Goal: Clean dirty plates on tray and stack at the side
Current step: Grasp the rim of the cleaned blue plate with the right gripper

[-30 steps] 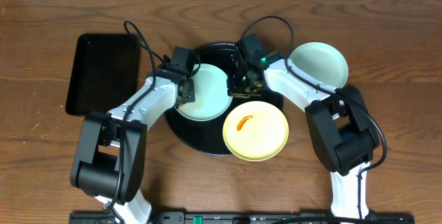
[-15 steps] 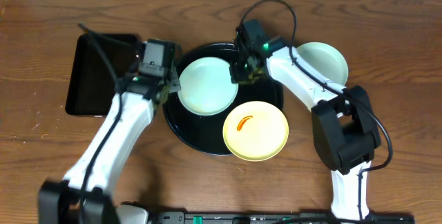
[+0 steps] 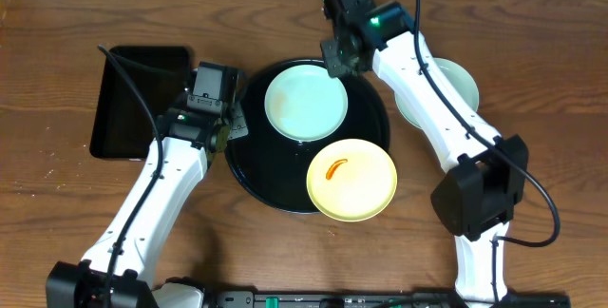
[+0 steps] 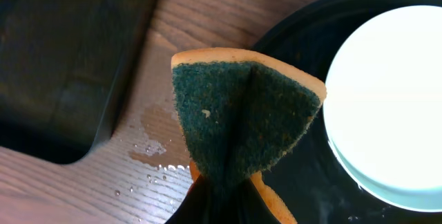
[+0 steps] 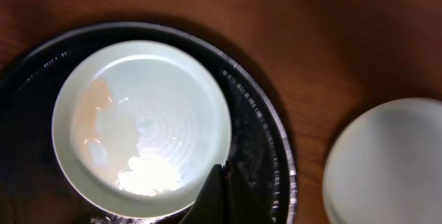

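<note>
The left end effector (image 3: 226,129) is clamped on a folded sponge (image 4: 242,127), green side out, held over the tabletop (image 4: 200,16) between the rectangular tray (image 3: 142,99) and the round tray (image 3: 256,180). The right end effector (image 5: 218,196) is closed on nothing, above the round tray's far rim. One mint plate (image 3: 306,104) lies on that tray. The yellow plate (image 3: 351,180), marked with an orange smear, overlaps its near rim. A second mint plate (image 3: 463,85) sits on the tabletop just beside the round tray
</note>
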`<state>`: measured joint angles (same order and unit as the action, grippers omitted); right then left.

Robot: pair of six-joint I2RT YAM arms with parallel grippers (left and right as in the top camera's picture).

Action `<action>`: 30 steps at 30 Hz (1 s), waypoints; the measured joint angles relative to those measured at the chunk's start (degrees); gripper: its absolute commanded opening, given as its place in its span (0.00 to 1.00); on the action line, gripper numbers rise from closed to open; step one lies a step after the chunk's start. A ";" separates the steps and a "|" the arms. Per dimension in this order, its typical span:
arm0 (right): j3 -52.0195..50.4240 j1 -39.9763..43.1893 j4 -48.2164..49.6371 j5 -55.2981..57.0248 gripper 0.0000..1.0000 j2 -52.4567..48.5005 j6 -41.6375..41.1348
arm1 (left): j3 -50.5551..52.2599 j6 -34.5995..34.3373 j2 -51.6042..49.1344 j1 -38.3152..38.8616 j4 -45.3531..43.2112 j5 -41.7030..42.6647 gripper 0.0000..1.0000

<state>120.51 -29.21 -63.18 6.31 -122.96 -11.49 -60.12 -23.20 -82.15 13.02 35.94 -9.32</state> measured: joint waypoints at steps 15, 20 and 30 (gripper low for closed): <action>-5.31 -0.94 1.27 -1.88 0.53 -1.14 1.29 | 0.11 -1.42 -0.17 0.00 0.07 -0.02 0.08; -8.87 -0.85 4.96 -3.78 0.51 -6.16 0.79 | 0.11 -1.49 -0.17 0.00 0.07 -0.02 0.08; -9.03 -0.02 8.41 -4.81 0.41 -13.42 -2.93 | 0.11 -1.68 -0.20 0.00 0.07 0.00 0.08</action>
<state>111.48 -29.23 -54.76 1.50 -136.38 -14.41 -60.01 -24.88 -82.35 13.02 36.01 -9.32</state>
